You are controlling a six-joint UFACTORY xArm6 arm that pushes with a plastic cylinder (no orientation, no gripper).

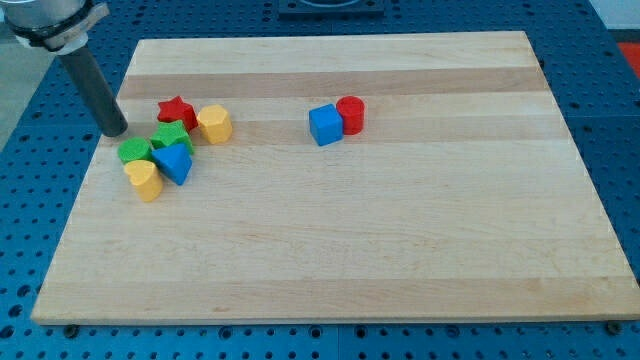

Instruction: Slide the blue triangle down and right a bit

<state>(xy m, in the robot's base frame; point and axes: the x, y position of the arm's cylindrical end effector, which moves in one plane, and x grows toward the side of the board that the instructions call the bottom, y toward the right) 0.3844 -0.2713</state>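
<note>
The blue triangle (175, 162) lies on the wooden board (340, 250) at the view's left, in a tight cluster of blocks. It touches a green star (171, 136) above it, a green cylinder (134, 151) at its upper left and a yellow heart-shaped block (145, 180) at its lower left. My tip (115, 131) rests at the board's left edge, a little up and left of the cluster, close to the green cylinder and apart from the blue triangle.
A red star (177, 111) and a yellow hexagon (214, 123) sit at the top of the cluster. A blue cube (325, 125) and a red cylinder (351, 114) stand together near the board's upper middle. Blue perforated table surrounds the board.
</note>
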